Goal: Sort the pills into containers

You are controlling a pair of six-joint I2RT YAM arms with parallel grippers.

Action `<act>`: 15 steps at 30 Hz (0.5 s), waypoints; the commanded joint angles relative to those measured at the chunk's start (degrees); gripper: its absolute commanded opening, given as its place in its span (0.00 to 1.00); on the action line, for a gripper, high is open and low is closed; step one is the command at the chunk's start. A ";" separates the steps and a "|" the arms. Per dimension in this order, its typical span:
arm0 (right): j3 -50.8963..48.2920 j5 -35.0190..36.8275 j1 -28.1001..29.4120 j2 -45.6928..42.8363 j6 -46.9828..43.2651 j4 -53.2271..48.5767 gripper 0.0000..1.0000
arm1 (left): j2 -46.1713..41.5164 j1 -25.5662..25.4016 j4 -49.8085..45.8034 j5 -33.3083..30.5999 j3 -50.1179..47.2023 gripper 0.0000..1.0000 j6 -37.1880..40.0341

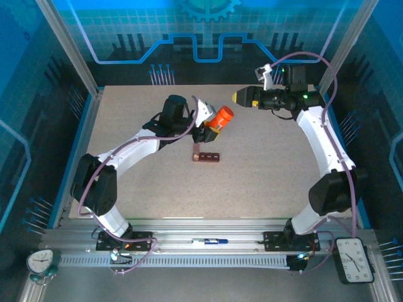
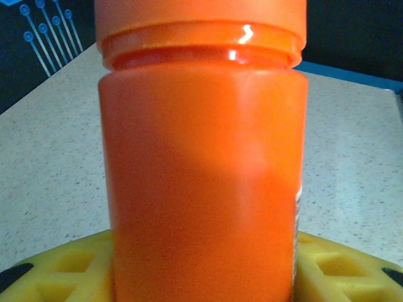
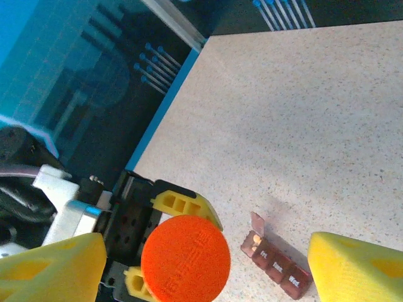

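Observation:
The orange pill bottle (image 1: pixel 221 116) is lifted off the table and tilted, my left gripper (image 1: pixel 211 129) shut on its body. In the left wrist view the bottle (image 2: pixel 201 163) stands between the yellow fingers (image 2: pixel 60 270). The containers (image 1: pixel 206 155), a dark red-brown bar, lie on the table just below the bottle. From the right wrist I see the bottle's orange cap (image 3: pixel 186 258) and the containers (image 3: pixel 277 264). The end lid is raised over pale pills (image 3: pixel 256 240). My right gripper (image 1: pixel 242 96) hovers open up and to the right of the bottle, holding nothing.
Speckled beige table (image 1: pixel 264 176) inside a blue-walled enclosure with metal posts. A blue pen (image 1: pixel 211 241) lies on the front rail. One small clock (image 1: pixel 41 261) sits at the front left and another clock (image 1: pixel 356 260) at the front right.

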 commanded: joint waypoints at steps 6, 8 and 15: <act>9.22 -7.95 1.47 5.64 -14.29 -13.17 0.85 | -0.82 0.29 -7.29 7.23 5.21 0.00 0.14; 9.49 -8.09 1.93 6.04 -15.42 -14.31 0.85 | -0.55 0.33 -7.64 7.41 5.64 0.00 0.30; 7.68 -8.34 2.72 6.15 -17.31 -15.94 0.84 | 0.29 0.29 -8.60 7.66 6.75 0.00 0.80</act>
